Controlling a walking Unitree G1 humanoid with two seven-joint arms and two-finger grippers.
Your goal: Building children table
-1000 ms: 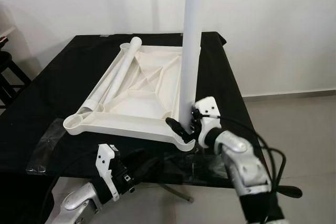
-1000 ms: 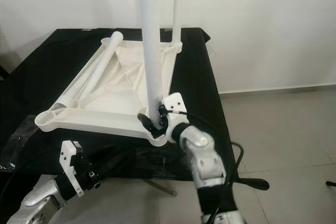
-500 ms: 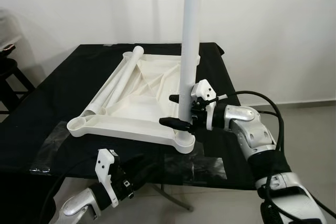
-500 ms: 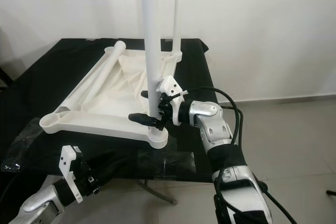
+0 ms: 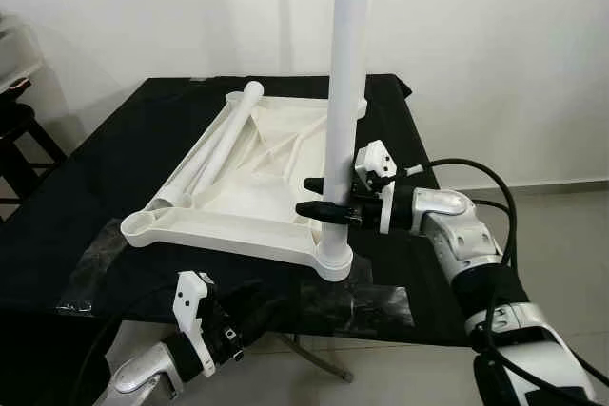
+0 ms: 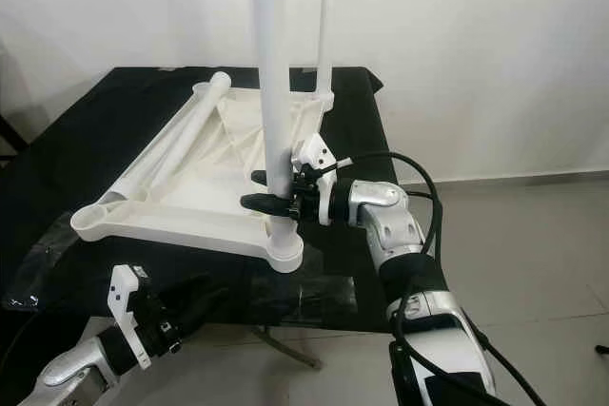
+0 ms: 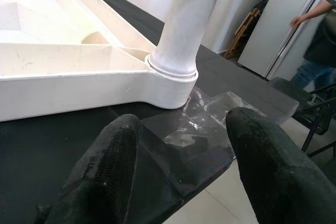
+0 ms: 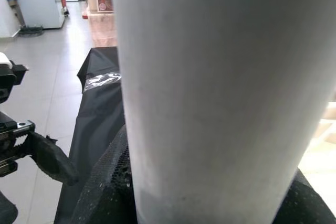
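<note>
The white tabletop (image 5: 219, 230) lies upside down on the black table (image 5: 86, 178). One white leg (image 5: 344, 73) stands upright in the near right corner socket (image 5: 333, 261). A thinner-looking second leg (image 6: 324, 26) stands at the far right corner, and two loose legs lie along the left side. My right gripper (image 5: 304, 196) reaches in from the right and is shut on the near upright leg a little above its socket. My left gripper (image 7: 181, 156) hangs open below the table's front edge, facing that socket, nothing between its fingers (image 7: 105, 171).
Clear plastic film (image 5: 376, 299) lies on the table edge under the near socket, with more film (image 5: 86, 263) at the left. A black stool (image 5: 14, 130) stands at far left. Tiled floor (image 5: 552, 235) opens to the right. A person (image 7: 320, 40) stands by a white fridge (image 7: 268, 35).
The camera view has barely changed. My right gripper moved from the leg's base to a little higher, its arm now reaching in level from the right. The left gripper stays low.
</note>
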